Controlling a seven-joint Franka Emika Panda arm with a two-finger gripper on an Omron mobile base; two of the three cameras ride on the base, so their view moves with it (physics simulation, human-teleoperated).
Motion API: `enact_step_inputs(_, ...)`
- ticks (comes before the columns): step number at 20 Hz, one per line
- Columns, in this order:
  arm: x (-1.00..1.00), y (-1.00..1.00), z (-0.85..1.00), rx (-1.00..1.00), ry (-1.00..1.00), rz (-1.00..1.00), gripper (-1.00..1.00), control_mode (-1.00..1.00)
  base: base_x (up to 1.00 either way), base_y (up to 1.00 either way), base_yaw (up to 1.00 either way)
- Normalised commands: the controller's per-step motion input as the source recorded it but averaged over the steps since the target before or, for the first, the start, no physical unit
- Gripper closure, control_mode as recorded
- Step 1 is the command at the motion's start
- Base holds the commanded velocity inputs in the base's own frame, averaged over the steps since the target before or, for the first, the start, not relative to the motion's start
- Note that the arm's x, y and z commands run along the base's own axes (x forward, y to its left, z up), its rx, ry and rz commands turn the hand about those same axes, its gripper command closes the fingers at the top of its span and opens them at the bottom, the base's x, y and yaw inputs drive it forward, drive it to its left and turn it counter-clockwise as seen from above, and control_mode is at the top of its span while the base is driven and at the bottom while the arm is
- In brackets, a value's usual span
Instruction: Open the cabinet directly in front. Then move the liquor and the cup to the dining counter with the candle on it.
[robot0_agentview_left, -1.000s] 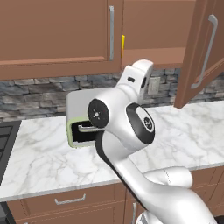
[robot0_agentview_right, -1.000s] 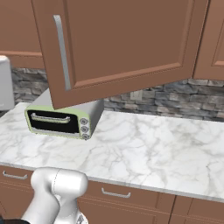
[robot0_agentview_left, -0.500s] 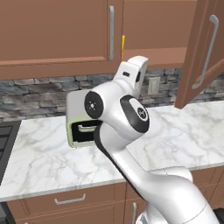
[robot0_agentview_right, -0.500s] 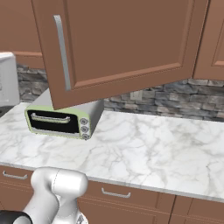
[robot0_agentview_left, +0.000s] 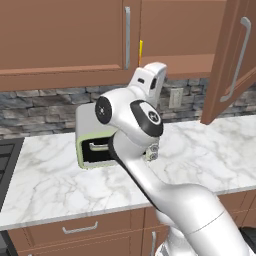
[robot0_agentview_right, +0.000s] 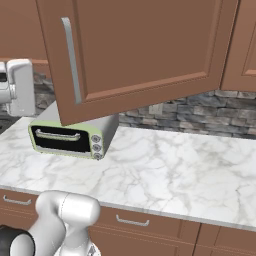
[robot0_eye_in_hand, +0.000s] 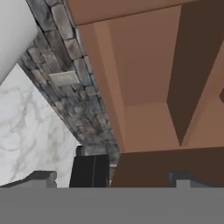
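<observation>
The cabinet (robot0_agentview_left: 90, 40) hangs above the counter. Its left door is shut and its right door (robot0_agentview_left: 235, 60) stands swung open; that door (robot0_agentview_right: 145, 50) looms large in the right base view. A thin yellow strip, probably the cup (robot0_agentview_left: 140, 52), shows at the edge of the shut door. The liquor is hidden. My gripper (robot0_agentview_left: 153, 70) points forward at the open cabinet. In the hand view my gripper (robot0_eye_in_hand: 111, 179) is open and holds nothing, facing the cabinet's brown interior (robot0_eye_in_hand: 144, 87). The dining counter and candle are out of view.
A pale green toaster oven (robot0_agentview_left: 95, 145) (robot0_agentview_right: 70, 137) sits on the marble counter (robot0_agentview_left: 200, 150) under the cabinet, close behind my arm. A stone backsplash with a wall outlet (robot0_eye_in_hand: 64, 78) runs behind it. Drawers (robot0_agentview_right: 135, 220) line the counter's front, and a stovetop edge (robot0_agentview_left: 6, 160) lies far left.
My elbow has swung left and the hand has edged slightly up toward the cabinet's opening. The jaws stayed open and the door did not move.
</observation>
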Motion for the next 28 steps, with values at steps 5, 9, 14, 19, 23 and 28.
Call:
enact_step_inputs(5, 0.55, -0.22, -0.05, 0.0, 0.01, -0.06, -1.0, -1.0, 0.0, 0.0, 0.0)
enact_step_inputs(9, 0.49, -0.25, -0.04, 0.0, 0.02, -0.05, -1.0, -1.0, 0.0, 0.0, 0.0)
enact_step_inputs(14, 0.42, -0.24, -0.05, 0.0, 0.04, -0.06, -1.0, -1.0, 0.0, 0.0, 0.0)
enact_step_inputs(19, 0.35, -0.15, -0.05, 0.0, 0.08, -0.07, -1.0, -1.0, 0.0, 0.0, 0.0)
enact_step_inputs(23, 0.21, -0.22, -0.05, -0.01, 0.08, -0.08, -1.0, -1.0, 0.0, 0.0, 0.0)
enact_step_inputs(28, 0.02, -0.36, -0.05, -0.02, 0.07, -0.08, -1.0, -1.0, 0.0, 0.0, 0.0)
